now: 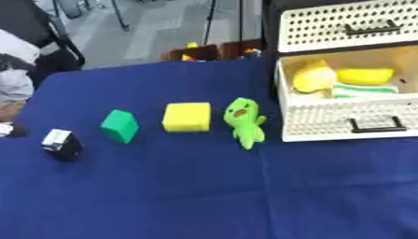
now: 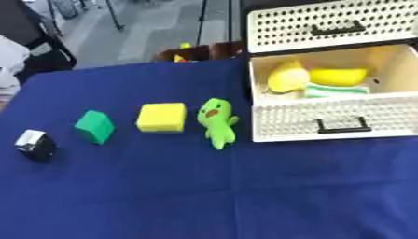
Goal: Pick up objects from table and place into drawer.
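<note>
A row of objects lies on the blue tablecloth: a black and silver cube (image 1: 62,144) at the left, a green block (image 1: 120,126), a yellow square block (image 1: 187,117), and a green plush figure (image 1: 245,122) nearest the drawer. The cream perforated drawer unit has its lower drawer (image 1: 343,122) pulled open. Inside lie a yellow rounded object (image 1: 313,77), a yellow banana-shaped object (image 1: 365,75) and a green-and-white striped item (image 1: 363,90). Only the tip of one of my hands shows, at the left edge of the left eye view.
The upper drawer (image 1: 347,29) is closed, with a black handle. Beyond the table's far edge stand a low wooden piece with small coloured things (image 1: 214,50) and a black chair (image 1: 49,42). A person's sleeve (image 1: 12,70) shows at the far left.
</note>
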Controlling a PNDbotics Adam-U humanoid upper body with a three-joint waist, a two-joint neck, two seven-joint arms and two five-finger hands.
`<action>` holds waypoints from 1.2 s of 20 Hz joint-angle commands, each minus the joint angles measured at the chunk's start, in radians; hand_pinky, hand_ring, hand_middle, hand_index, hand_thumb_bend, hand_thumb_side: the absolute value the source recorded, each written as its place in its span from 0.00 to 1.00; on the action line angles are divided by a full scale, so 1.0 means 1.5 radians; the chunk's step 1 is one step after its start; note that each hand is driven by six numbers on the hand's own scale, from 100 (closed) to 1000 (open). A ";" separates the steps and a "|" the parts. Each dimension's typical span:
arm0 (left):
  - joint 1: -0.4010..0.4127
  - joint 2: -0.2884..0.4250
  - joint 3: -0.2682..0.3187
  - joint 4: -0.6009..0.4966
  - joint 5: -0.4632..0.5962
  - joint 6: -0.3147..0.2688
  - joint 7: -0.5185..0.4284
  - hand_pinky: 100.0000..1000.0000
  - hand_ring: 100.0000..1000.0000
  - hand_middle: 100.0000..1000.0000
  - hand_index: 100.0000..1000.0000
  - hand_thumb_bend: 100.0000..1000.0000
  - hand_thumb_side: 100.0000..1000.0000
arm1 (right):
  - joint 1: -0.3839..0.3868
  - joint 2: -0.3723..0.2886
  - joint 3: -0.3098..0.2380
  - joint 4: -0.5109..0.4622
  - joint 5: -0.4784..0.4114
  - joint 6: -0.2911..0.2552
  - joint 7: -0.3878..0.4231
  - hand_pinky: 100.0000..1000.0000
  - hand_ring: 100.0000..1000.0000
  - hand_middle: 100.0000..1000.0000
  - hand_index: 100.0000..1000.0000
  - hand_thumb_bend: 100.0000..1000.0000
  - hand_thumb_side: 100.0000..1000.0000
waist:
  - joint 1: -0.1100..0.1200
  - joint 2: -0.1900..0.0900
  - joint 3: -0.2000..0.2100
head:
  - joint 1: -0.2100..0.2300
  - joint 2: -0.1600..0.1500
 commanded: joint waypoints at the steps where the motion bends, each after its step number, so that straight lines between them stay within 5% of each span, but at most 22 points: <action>1: -0.019 0.027 -0.009 0.007 -0.035 -0.011 -0.020 0.92 0.99 0.94 1.00 0.81 0.55 | -0.011 -0.012 -0.005 -0.010 -0.005 -0.052 -0.055 0.57 0.70 0.65 0.80 0.00 1.00 | -0.003 -0.009 -0.001 | 0.026 -0.009; 6: -0.037 0.012 -0.027 0.018 -0.057 -0.034 -0.016 0.91 0.98 0.93 1.00 0.79 0.53 | -0.015 -0.006 -0.006 -0.010 -0.009 -0.049 -0.055 0.56 0.70 0.64 0.80 0.00 1.00 | -0.002 -0.008 -0.005 | 0.040 -0.012; 24: -0.092 -0.030 -0.081 0.151 -0.141 -0.082 -0.039 0.87 0.92 0.89 0.95 0.62 0.45 | -0.038 0.005 0.006 -0.010 -0.014 -0.038 -0.055 0.56 0.70 0.63 0.79 0.00 1.00 | 0.002 0.000 -0.025 | 0.017 -0.019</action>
